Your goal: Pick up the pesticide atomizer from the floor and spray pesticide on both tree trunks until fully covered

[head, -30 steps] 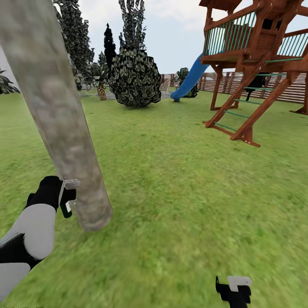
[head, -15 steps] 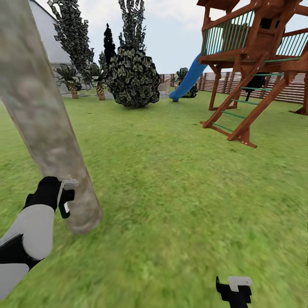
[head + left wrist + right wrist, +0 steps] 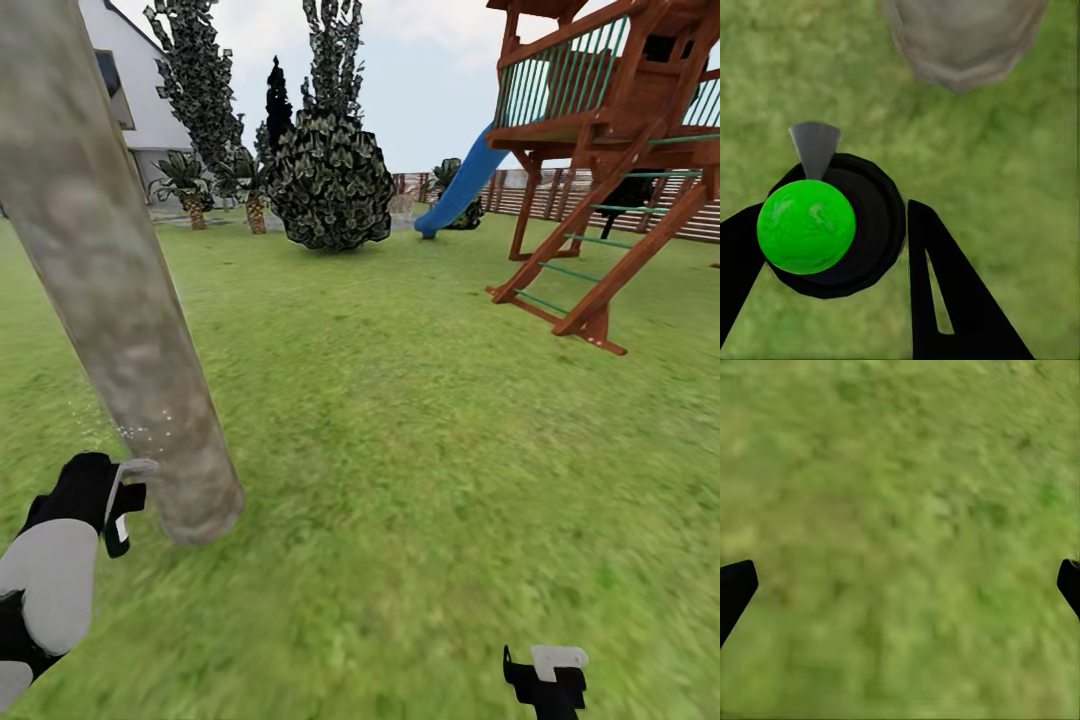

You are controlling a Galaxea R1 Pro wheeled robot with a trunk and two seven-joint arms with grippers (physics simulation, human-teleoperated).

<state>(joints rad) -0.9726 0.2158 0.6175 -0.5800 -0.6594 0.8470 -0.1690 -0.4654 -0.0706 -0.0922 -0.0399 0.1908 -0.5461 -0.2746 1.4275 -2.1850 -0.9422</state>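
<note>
Where the lawn (image 3: 420, 450) spread out before the robot, the tree trunk (image 3: 120, 310) rose at the left of the head view as a thick, mottled grey-beige post, leaning across the picture and meeting the grass near the left arm. The left gripper (image 3: 120, 505) sat just beside the foot of that trunk, holding the pesticide atomizer (image 3: 825, 225) — a black round body with a bright green cap and a grey nozzle. In the left wrist view the two black fingers (image 3: 945, 292) stood on either side of the atomizer's body and were clamped on it, while the nozzle pointed toward the base of the trunk, near it but not touching. A scatter of fine pale specks (image 3: 150, 425) hung on and beside the bark just above the gripper.

The right gripper (image 3: 548, 680) was low at the bottom edge of the head view, well apart from the trunk; in the right wrist view its fingertips (image 3: 735, 589) lay at the far sides of the picture, wide apart, with bare grass between them.

Farther back stood a round dark bush (image 3: 332, 180), tall dark-leaved trees (image 3: 195, 75), a white house (image 3: 125, 80), a wooden play tower (image 3: 610, 150) with a blue slide (image 3: 462, 190), and a slatted fence (image 3: 680, 215).
</note>
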